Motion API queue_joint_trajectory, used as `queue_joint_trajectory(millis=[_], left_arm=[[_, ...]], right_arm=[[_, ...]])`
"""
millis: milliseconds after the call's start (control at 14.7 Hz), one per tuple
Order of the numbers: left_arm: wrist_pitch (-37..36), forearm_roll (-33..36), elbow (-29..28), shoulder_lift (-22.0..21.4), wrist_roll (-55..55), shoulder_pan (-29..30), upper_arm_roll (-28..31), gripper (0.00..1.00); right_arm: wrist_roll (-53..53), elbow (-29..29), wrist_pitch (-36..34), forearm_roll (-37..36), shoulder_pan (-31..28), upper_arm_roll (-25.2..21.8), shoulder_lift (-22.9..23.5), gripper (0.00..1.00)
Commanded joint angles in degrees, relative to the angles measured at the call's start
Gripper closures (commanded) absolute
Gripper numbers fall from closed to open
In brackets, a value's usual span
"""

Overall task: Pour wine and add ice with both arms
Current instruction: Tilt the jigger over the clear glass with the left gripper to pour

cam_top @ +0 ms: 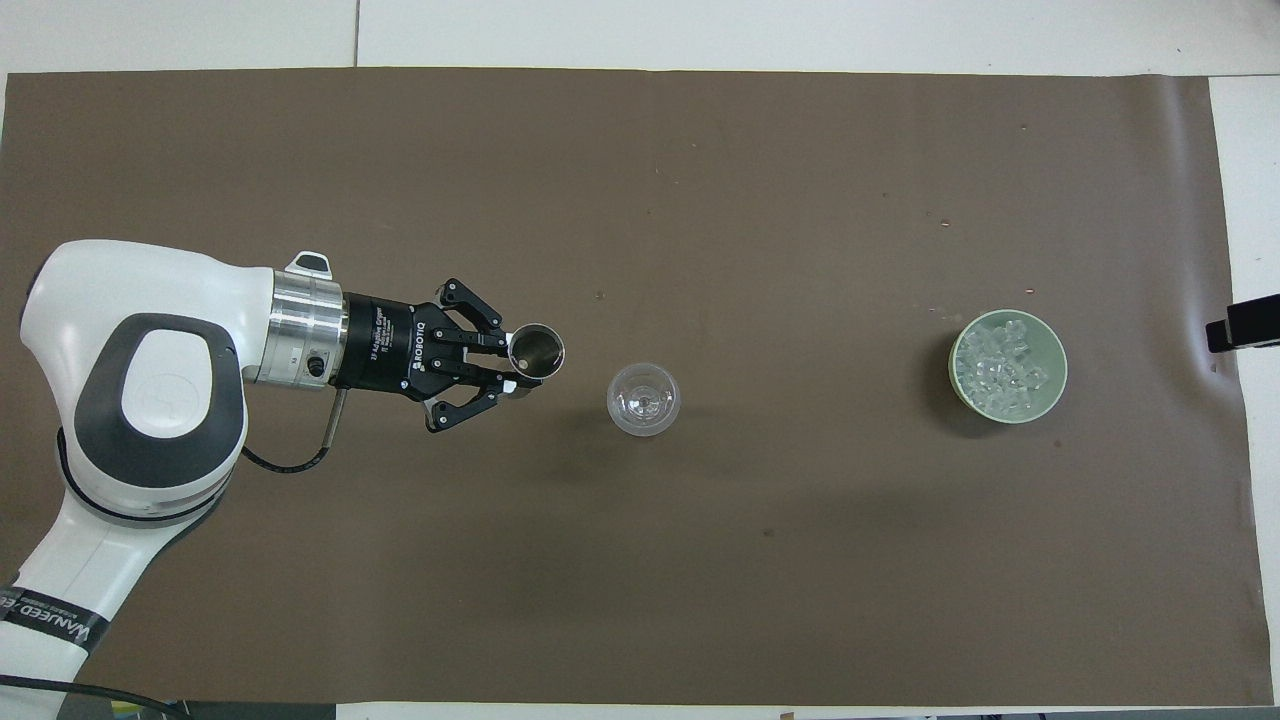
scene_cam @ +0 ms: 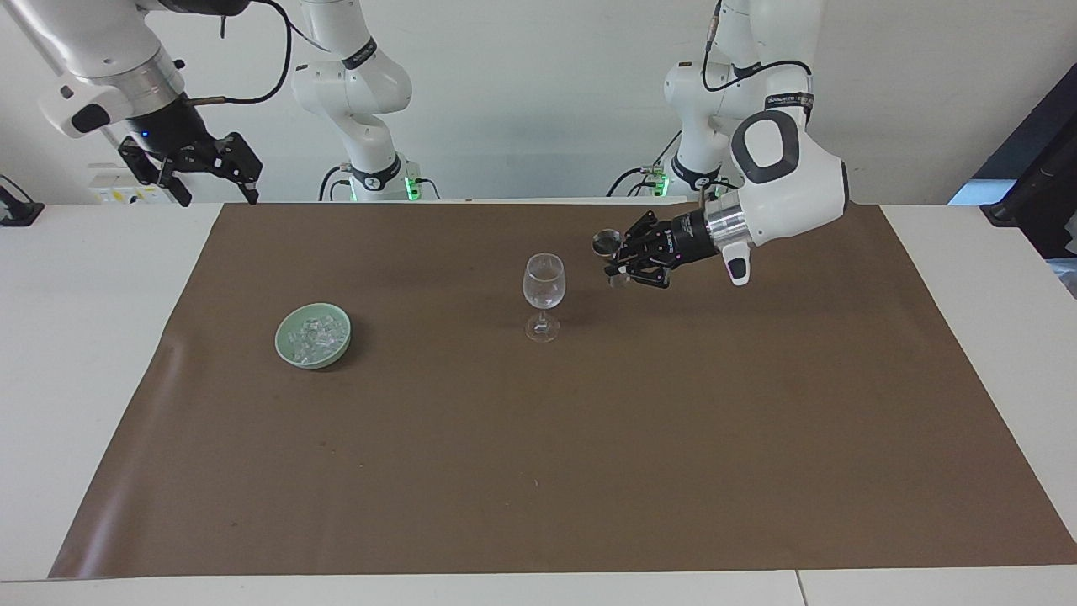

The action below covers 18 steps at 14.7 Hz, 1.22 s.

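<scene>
Jigger (scene_cam: 606, 242) in left hand (scene_cam: 617, 263) beside glass (scene_cam: 543, 287).

There is one wine glass (scene_cam: 543, 295) on the table, and it is the only glass. There is one green bowl (scene_cam: 313, 335); the ice (scene_cam: 315, 332) lies inside it as many small clear cubes, too many and too close together to count exactly. There is one small metal cup (scene_cam: 606, 243), held up in the air. One brown mat (scene_cam: 538, 471) covers the table (scene_cam: 76, 353). There are two arms, so there are two grippers: one left gripper (scene_cam: 621, 261) and one right gripper (scene_cam: 210, 172). In the overhead view the count is the same: one glass, one bowl, one cup.
</scene>
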Motion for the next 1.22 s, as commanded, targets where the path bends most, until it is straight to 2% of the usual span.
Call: queue_joint_trajectory(millis=[0, 136, 543, 1155], left_arm=[[6.00, 2.94, -1.88, -1.89, -3.95, -4.90, 0.54, 1.00], [7.42, 4.44, -1.88, -1.63, -4.84, -6.49, 0.54, 1.00], [7.51, 14.98, -0.83, -1.45, -9.23, -8.96, 0.54, 1.00], [9.45, 31.50, 5.32, 1.36, -21.00, -13.96, 0.45, 1.00]], right_arm=[[0.80, -1.15, 0.12, 0.34, -0.47, 0.37, -0.97, 0.00], [0.80, -1.15, 0.03, 0.34, -0.47, 0.37, -0.97, 0.00], [0.80, -1.15, 0.03, 0.34, -0.47, 0.37, -0.97, 0.00], [0.80, -1.15, 0.03, 0.34, -0.47, 0.37, -0.97, 0.00]])
